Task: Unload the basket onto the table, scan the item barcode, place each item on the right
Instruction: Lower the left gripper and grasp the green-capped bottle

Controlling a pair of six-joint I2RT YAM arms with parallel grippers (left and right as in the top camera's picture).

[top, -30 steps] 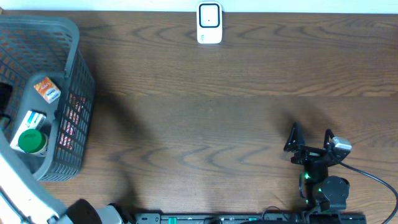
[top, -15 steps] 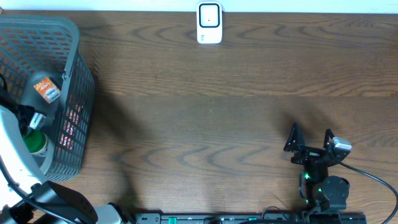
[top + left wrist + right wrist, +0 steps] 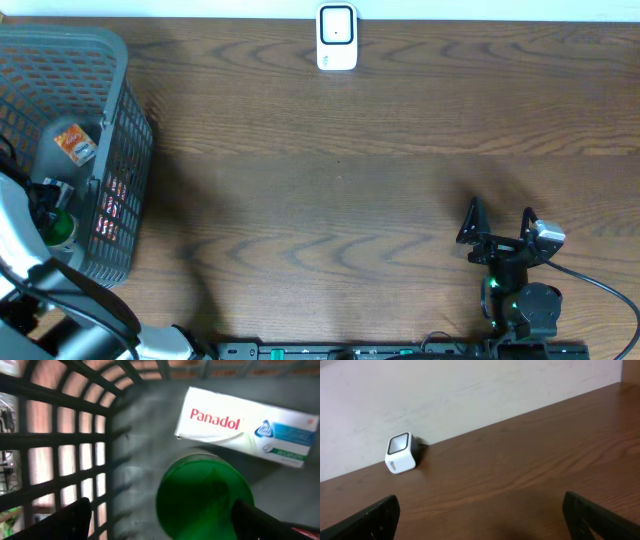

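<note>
Now: the left gripper (image 3: 167,525) is down inside the basket (image 3: 110,60), which stands at the worktop's (image 3: 330,200) left edge, toward the far-left corner.
Left pincer: fingers well apart, one at each lower corner of the wrist view, nothing between them held.
Item under it: a green-capped bottle (image 3: 202,495) stands upright on the basket floor, its cap facing the camera and lying just right of the middle of the finger gap.
Other candidate: a white Panadol box (image 3: 245,425) lies flat beyond the bottle, touching or just behind it; which of the two is meant I cannot tell.
Long axis: the box runs roughly along the line from finger to finger, so a grip on it would probably need a wrist turn; the round bottle needs none.
Also in the basket: an orange packet (image 3: 75,143), toward the far side.
Scanner: the scanner (image 3: 337,37) sits at the middle of the far edge, well apart from the basket.
Right pincer: the right gripper (image 3: 498,222) rests near the near-right corner, fingers spread, empty, looking across bare wood at the scanner.
Nearer arm: the left, plainly.
Next, as I judge: lower and close on the bottle.
</note>
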